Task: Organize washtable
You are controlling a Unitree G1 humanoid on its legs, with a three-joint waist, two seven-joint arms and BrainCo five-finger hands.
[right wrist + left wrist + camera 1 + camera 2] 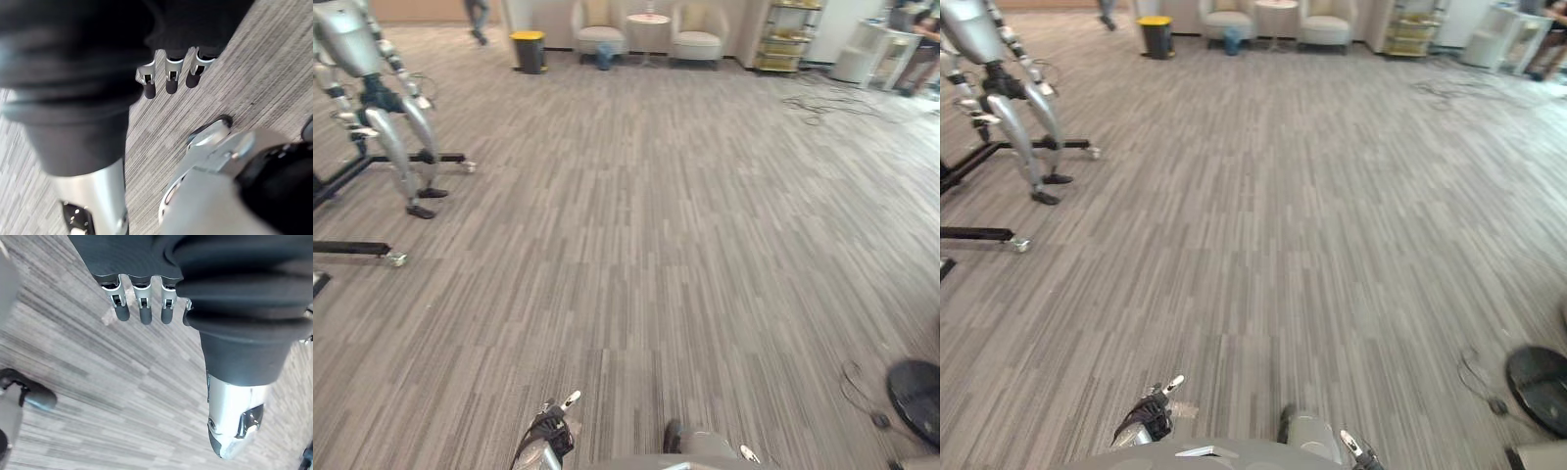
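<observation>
Left hand [133,257] loose-fingered above floor [122,396]

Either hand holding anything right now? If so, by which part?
Nothing is held. The left hand and right hand both hang open, fingers relaxed, over the floor.

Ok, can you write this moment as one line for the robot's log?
left hand: open, empty | right hand: open, empty | ahead: grey striped carpet floor, yellow-topped black bin far off
</observation>
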